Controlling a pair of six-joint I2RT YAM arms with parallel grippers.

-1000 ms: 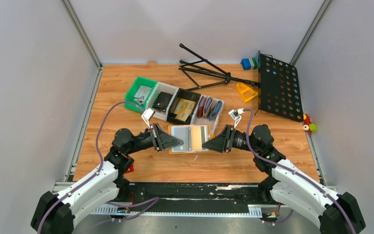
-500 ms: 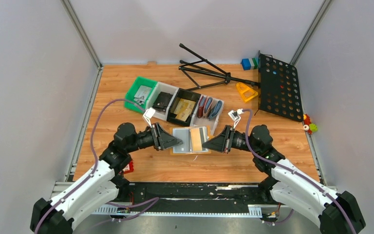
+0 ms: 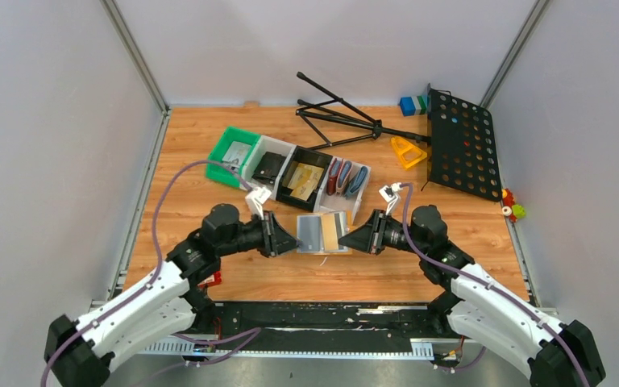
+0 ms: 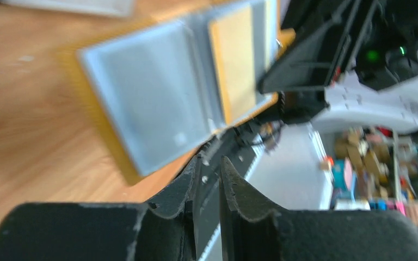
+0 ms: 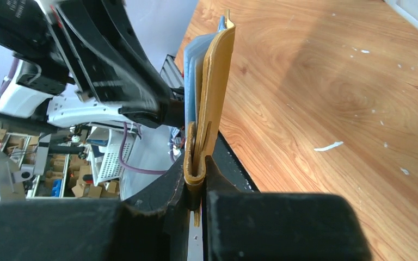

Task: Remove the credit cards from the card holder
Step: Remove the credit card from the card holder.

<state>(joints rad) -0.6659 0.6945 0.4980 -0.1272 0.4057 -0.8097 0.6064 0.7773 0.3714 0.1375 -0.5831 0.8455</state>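
Note:
The mustard card holder (image 3: 310,233) hangs open above the table between the two grippers, its grey-blue lining showing. A gold-tan credit card (image 3: 331,232) sits in its right half; it also shows in the left wrist view (image 4: 237,60). My right gripper (image 3: 346,238) is shut on the holder's right edge, which stands edge-on between the jaws in the right wrist view (image 5: 215,87). My left gripper (image 3: 292,241) is at the holder's left edge. Its jaws (image 4: 211,161) stand a narrow gap apart with nothing between them, and the holder (image 4: 147,103) lies just beyond the tips.
A row of bins stands behind: a green bin (image 3: 234,153), a white bin with a black wallet (image 3: 270,168), a black bin with gold cards (image 3: 305,181), a white bin with red and blue wallets (image 3: 346,177). A folded tripod (image 3: 346,121) and a black perforated panel (image 3: 461,145) lie at the back right.
The holder was stretched flat between both grippers; now it looks narrower and has shifted right. My left gripper has come off its left edge. The right gripper keeps its hold.

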